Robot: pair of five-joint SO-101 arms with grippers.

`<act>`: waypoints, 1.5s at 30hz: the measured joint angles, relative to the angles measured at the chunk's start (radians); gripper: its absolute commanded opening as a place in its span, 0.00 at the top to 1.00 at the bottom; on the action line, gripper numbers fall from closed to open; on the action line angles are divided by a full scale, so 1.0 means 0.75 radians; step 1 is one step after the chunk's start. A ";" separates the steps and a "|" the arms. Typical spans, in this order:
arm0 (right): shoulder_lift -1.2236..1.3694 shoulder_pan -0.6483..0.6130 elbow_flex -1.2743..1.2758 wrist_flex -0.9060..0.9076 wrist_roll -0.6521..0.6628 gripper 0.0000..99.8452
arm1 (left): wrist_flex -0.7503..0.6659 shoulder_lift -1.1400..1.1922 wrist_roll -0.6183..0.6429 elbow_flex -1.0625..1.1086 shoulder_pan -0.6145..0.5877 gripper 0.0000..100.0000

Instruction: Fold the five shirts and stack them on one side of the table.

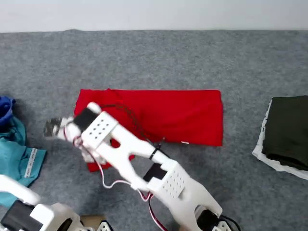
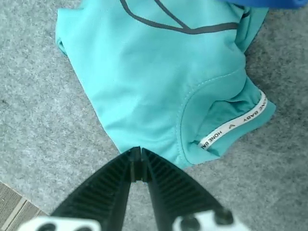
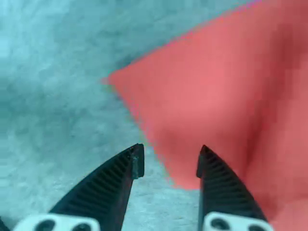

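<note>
From under the white right arm, the near left corner of the flat, folded red cloth shirt (image 1: 183,115) sticks out. The right gripper (image 3: 169,156) hangs spread apart over that shirt's edge, holding nothing. Cut off at the table's sides are a crumpled teal shirt (image 2: 144,72) and a blue shirt (image 1: 5,108) on the left, and a folded dark green shirt (image 1: 288,132) on a white shirt (image 1: 263,154) on the right. That makes five shirts on the grey felt-like table cover (image 1: 168,57). The left gripper (image 2: 140,156) is pinched together, empty, at the teal shirt's edge.
</note>
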 measured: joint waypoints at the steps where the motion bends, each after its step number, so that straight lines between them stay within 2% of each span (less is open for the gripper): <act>1: 0.000 -0.014 0.014 0.000 0.000 0.80 | 0.000 0.000 0.000 0.000 0.000 0.99; 13: 0.190 -0.031 0.023 -0.131 -0.006 0.81 | 0.000 0.000 0.000 0.000 0.000 0.99; 19: 0.205 0.000 0.002 -0.164 -0.006 0.99 | 0.000 0.000 0.000 0.000 0.000 0.99; 33: 0.094 0.119 0.023 -0.209 -0.002 0.99 | 0.000 0.000 0.000 0.000 0.041 0.99; 45: -0.033 0.342 0.023 -0.561 -0.002 0.99 | 0.000 0.000 -0.002 0.000 0.088 0.99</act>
